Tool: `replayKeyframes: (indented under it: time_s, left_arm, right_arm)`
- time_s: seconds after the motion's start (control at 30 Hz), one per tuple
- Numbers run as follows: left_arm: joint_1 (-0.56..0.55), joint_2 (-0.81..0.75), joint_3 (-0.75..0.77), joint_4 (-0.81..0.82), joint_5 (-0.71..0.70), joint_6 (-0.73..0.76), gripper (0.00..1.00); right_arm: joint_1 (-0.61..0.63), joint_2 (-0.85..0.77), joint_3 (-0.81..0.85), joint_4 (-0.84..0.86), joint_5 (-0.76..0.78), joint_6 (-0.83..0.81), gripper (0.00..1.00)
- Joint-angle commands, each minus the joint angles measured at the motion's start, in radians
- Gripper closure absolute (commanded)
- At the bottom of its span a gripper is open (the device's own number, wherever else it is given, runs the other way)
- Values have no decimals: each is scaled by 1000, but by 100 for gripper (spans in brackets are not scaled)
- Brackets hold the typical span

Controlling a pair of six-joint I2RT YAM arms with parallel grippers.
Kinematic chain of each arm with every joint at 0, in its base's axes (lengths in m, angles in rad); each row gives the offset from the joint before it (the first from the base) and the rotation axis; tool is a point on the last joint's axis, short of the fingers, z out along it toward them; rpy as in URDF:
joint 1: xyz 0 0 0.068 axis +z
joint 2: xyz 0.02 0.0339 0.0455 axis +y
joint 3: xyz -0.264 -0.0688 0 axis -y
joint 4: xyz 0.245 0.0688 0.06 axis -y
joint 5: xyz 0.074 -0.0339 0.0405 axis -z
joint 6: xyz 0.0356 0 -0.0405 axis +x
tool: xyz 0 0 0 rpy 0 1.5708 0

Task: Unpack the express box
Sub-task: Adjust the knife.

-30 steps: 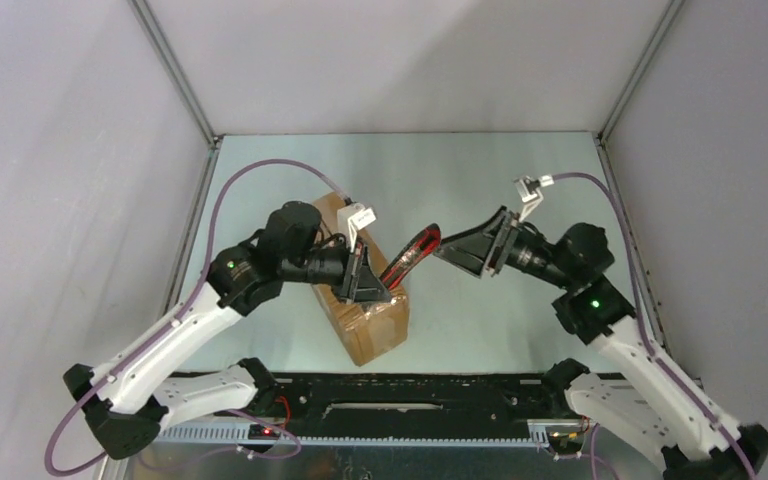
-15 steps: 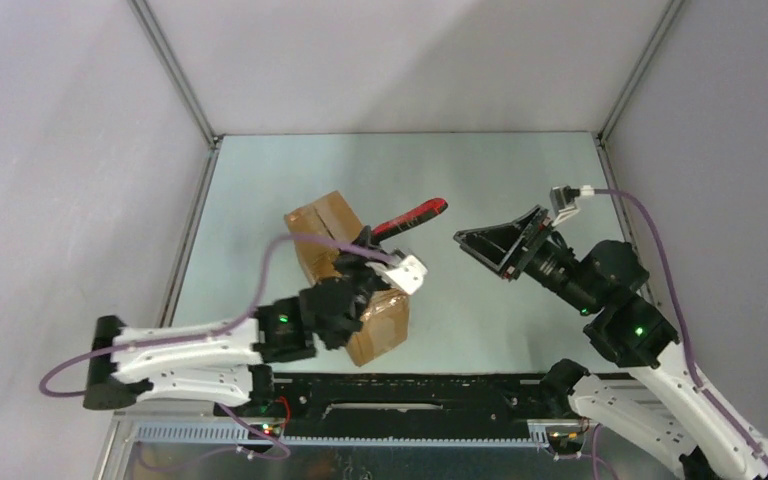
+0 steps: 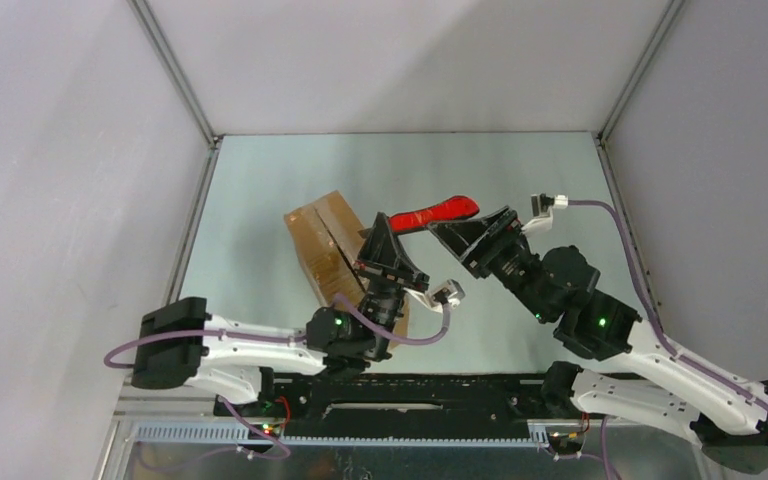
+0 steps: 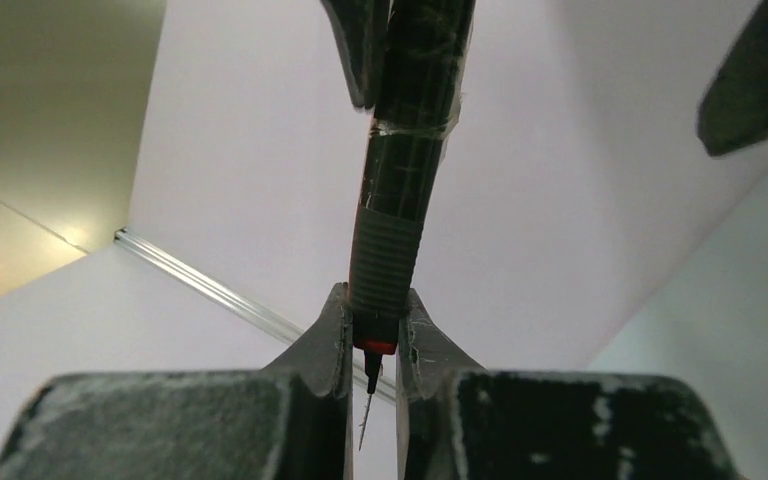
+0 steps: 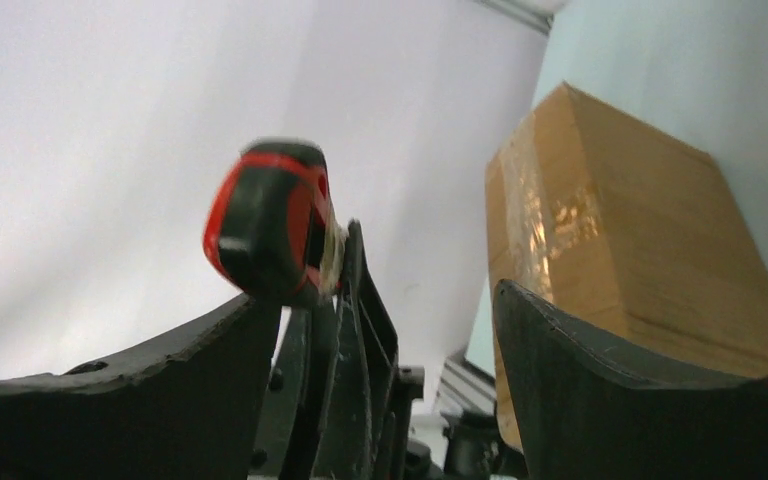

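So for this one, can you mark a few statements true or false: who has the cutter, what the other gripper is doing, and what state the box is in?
1. The left gripper is shut on the cutter. True.
2. The right gripper is clamped on the cutter's handle. False: its jaws stand open, with the red handle end close beside one finger.
3. The express box has its flaps open. False: the flaps are closed, with tape over the seam.
4. The express box sits on the table, held by neither gripper. True.
5. The cutter's blade is in the box's seam. False: the cutter is held up off the box, its blade tip in free air.
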Motion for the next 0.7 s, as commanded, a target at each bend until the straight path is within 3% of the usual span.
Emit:
replayKeyframes:
  time_s: [0.0,0.23,0.43,0.53,0.63,0.67]
  left_arm:
    - [-14,5,-5,202,92,124,100]
    - [-26,-42,-33,85,70,66,100]
    - [-44,-146,-52,-166,28,-85,100]
    - [-50,-157,-46,-228,13,-126,100]
    - [-53,-165,-15,-309,-36,-198,96]
    - [-53,-167,10,-346,-77,-239,71]
  right_arm:
    - [3,7,-23,222,138,-51,20]
    - [-2,66,-21,328,57,-136,26]
    - [-10,116,-17,360,-52,-157,39]
    - [-20,140,-17,353,-86,-143,57]
    - [-29,149,-17,348,-106,-144,97]
    - [-38,144,-17,338,-109,-148,100]
